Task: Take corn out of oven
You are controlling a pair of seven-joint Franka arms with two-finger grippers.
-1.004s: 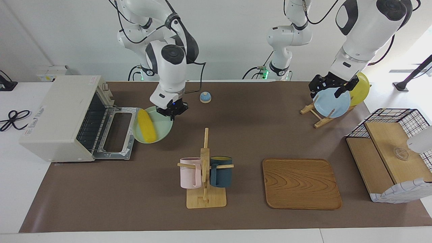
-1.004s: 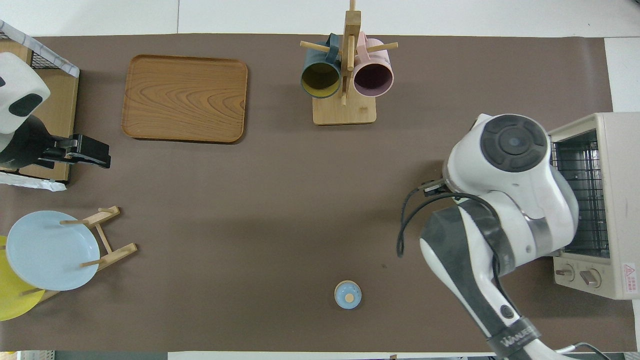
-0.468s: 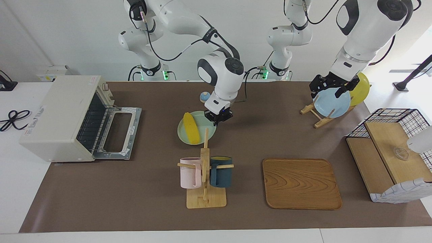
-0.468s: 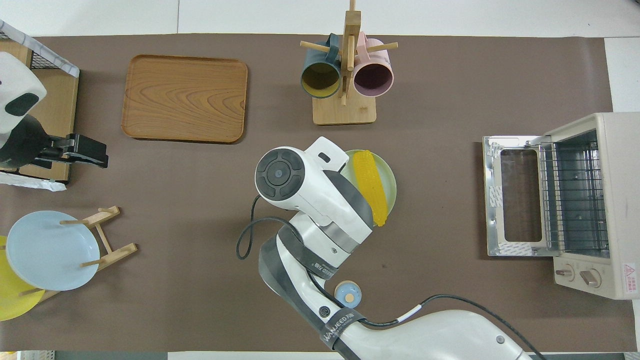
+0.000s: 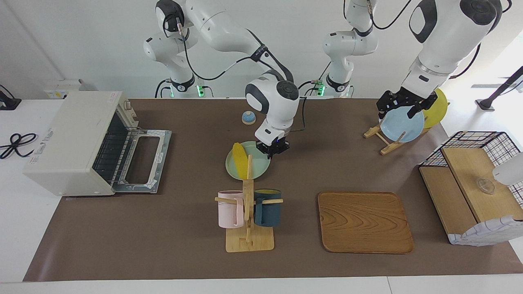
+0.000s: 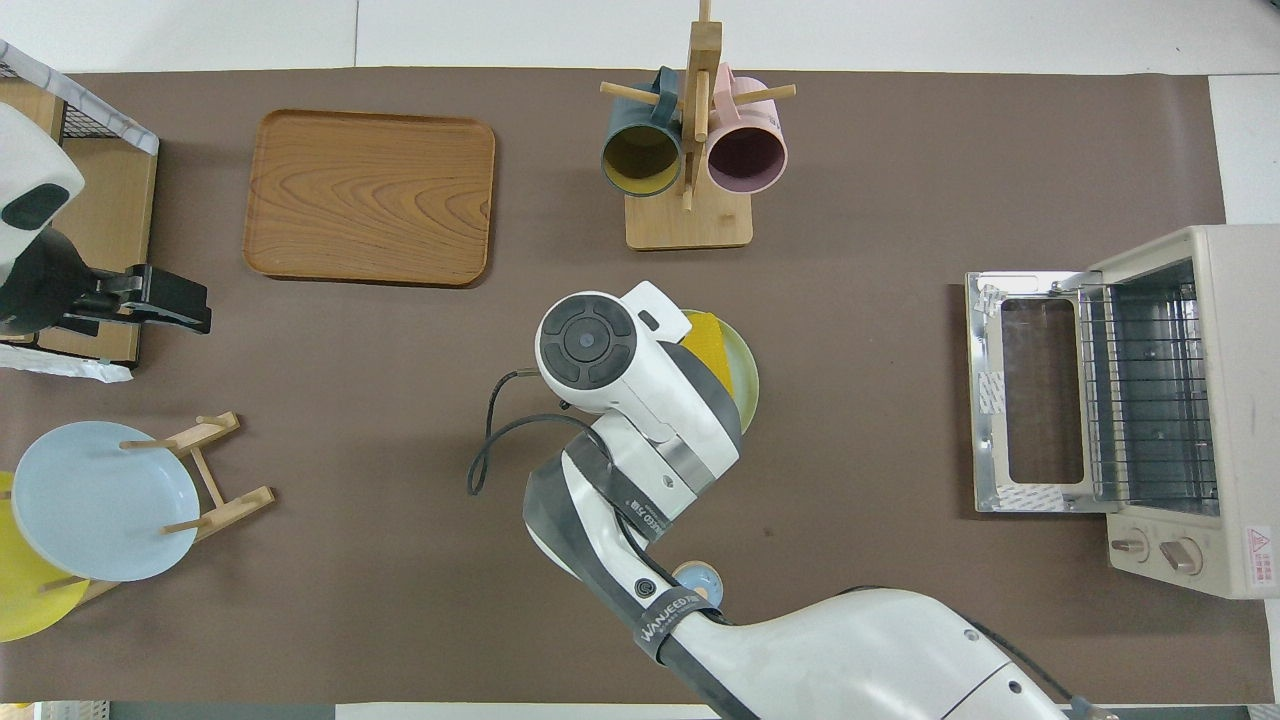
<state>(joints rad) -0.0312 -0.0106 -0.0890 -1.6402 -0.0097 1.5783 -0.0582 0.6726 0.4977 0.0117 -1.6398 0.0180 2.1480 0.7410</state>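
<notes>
The corn [image 5: 240, 155] is a bright yellow cob lying on a pale green plate [image 5: 257, 169] near the table's middle, just on the robots' side of the mug rack. My right gripper [image 5: 273, 148] is shut on that plate's rim and holds it low over the table. In the overhead view my right arm covers most of the plate [image 6: 746, 375] and part of the corn [image 6: 712, 345]. The off-white oven [image 5: 77, 139] stands at the right arm's end of the table, its door folded down and its wire rack bare [image 6: 1150, 390]. My left gripper [image 5: 402, 107] waits high between the plate rack and the wooden tray.
A wooden mug rack [image 5: 248, 212] carries a pink and a dark blue mug. A wooden tray [image 5: 365, 222] lies beside it. A small blue knob [image 5: 248, 117] sits near the robots. A blue plate [image 5: 402, 124] and a yellow plate [image 5: 437, 108] stand in a rack. A wire basket [image 5: 478, 139] holds wooden boxes.
My right gripper has carried the green plate with the corn away from the oven's open door to the table's middle, then a little further from the oven. The left arm has barely moved.
</notes>
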